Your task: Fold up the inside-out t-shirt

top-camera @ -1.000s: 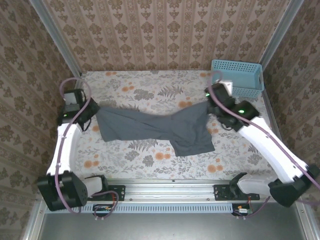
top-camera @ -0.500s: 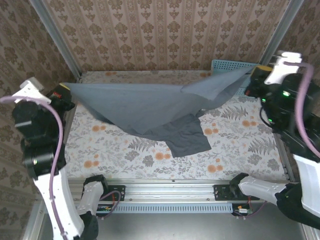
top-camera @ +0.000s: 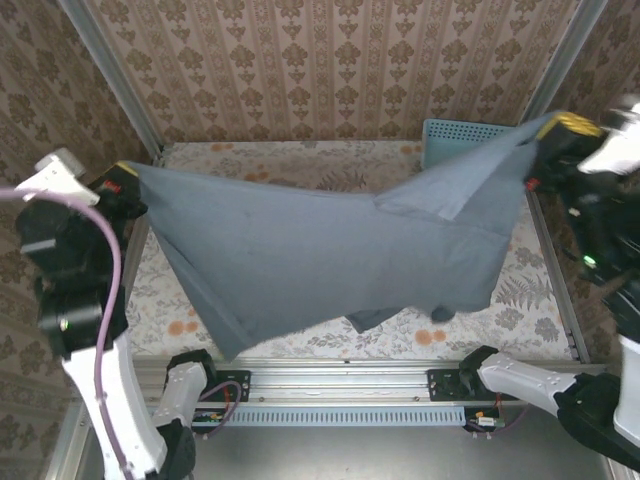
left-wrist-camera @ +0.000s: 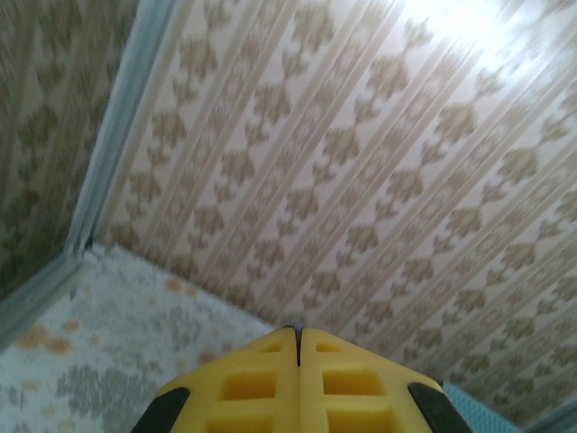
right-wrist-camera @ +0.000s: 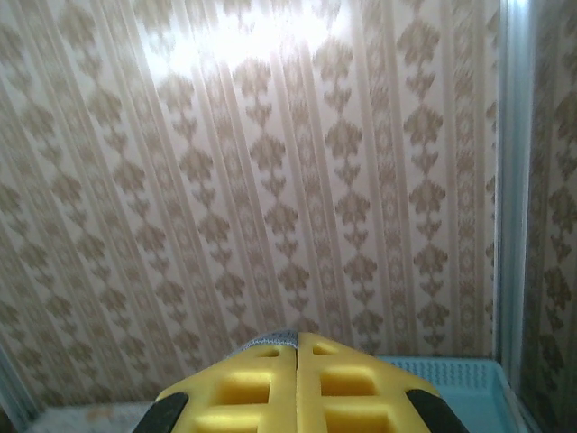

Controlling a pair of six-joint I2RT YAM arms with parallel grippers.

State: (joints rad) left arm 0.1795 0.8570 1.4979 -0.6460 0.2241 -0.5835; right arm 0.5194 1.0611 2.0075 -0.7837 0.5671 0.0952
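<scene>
Left claw (top-camera: 124, 172) and right claw (top-camera: 556, 124), seemingly clamped on the soft slate-grey t-shirt (top-camera: 330, 250), should lower it taut and level.

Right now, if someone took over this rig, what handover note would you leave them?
Left gripper: shut on one corner of the dark slate-grey thin-fabric t-shirt, raised at the left.
Right gripper: shut on another corner, raised at the right, near the light blue perforated plastic basket.
The shirt hangs spread between them, its lowest part apparently touching the floral-patterned table.
Done: lifted and spread. Left: lay flat, fold.
</scene>
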